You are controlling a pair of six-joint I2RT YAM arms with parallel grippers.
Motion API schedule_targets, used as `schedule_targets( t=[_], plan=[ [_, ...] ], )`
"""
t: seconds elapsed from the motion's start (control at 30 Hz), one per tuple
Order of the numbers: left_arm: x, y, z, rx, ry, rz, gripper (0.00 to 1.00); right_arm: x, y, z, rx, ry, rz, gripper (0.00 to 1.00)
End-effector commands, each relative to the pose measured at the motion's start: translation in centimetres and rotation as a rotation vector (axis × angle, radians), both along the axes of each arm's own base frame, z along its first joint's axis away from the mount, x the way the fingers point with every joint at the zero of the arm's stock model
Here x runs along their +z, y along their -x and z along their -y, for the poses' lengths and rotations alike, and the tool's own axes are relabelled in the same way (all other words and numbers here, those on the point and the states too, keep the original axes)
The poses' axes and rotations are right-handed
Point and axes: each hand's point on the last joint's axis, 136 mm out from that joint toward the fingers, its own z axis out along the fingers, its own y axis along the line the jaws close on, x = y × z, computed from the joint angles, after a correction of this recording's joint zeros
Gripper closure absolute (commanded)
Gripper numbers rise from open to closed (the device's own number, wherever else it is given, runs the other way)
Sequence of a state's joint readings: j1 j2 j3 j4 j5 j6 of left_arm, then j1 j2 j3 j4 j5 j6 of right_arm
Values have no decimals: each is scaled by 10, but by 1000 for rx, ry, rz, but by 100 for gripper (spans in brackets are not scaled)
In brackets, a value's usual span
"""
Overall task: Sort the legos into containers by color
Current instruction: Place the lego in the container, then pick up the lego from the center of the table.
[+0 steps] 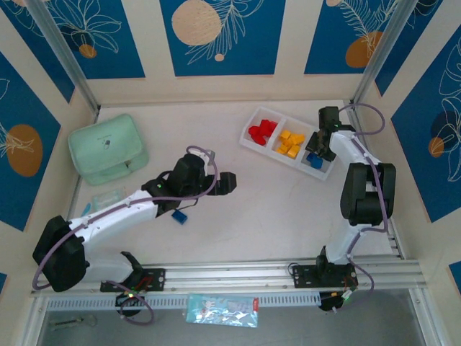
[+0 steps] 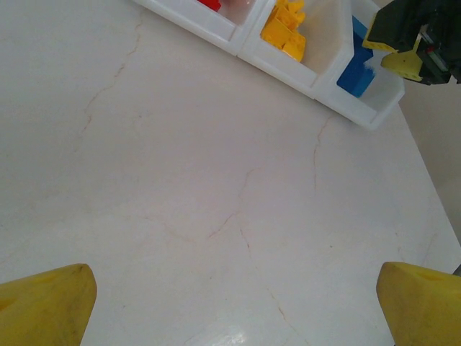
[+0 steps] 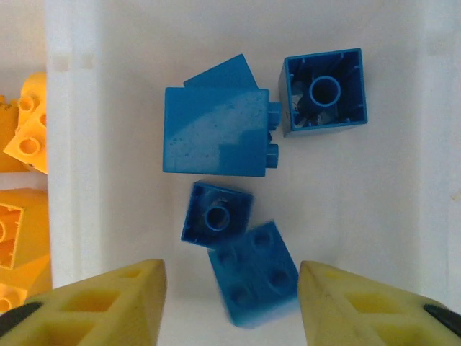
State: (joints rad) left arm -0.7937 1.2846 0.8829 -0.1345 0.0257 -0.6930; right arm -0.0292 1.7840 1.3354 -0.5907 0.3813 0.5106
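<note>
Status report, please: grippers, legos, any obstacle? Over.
Left gripper open, empty, over table. Right gripper open above blue compartment. One blue lego loose on table. No obstacle seen.

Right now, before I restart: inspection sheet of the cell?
Surface: pale table, hairline cracks.
Job's things: white tray holds red bricks, yellow bricks, blue bricks, one colour per compartment; one loose blue brick on the table by the left arm.
Clutter: mint green case, clear packet beside it.
Grippers: left gripper open, empty; right gripper open over the blue compartment.
Cables: purple cables looped along both arms.
Surroundings: blue leaf-print wall panels.
</note>
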Motion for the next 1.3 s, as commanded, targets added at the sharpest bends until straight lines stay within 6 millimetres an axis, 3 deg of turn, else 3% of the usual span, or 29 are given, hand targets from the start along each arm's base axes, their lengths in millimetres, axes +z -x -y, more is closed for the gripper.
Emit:
schedule_targets(
  t=[0.0,0.13,0.3,0.63,0.97,1.27],
  plan=[
    [16,-3,5,-22,7,49,1,20,-9,-7,25,-15,51,43],
    [18,-2,0,-12,-2,62,1,35,-8,-24,68,-2,76,41],
    [17,1,-12,10,-28,72,1,53,3,-63,160,6,103,38],
    [12,11,-58,110,-73,55,1,61,50,-177,498,-26,120,29],
    [4,34,-114,245,-127,23,1,34,126,-299,891,-159,90,22],
    [3,59,-159,366,-171,-7,1,7,190,-394,1198,-278,75,20]
  ],
)
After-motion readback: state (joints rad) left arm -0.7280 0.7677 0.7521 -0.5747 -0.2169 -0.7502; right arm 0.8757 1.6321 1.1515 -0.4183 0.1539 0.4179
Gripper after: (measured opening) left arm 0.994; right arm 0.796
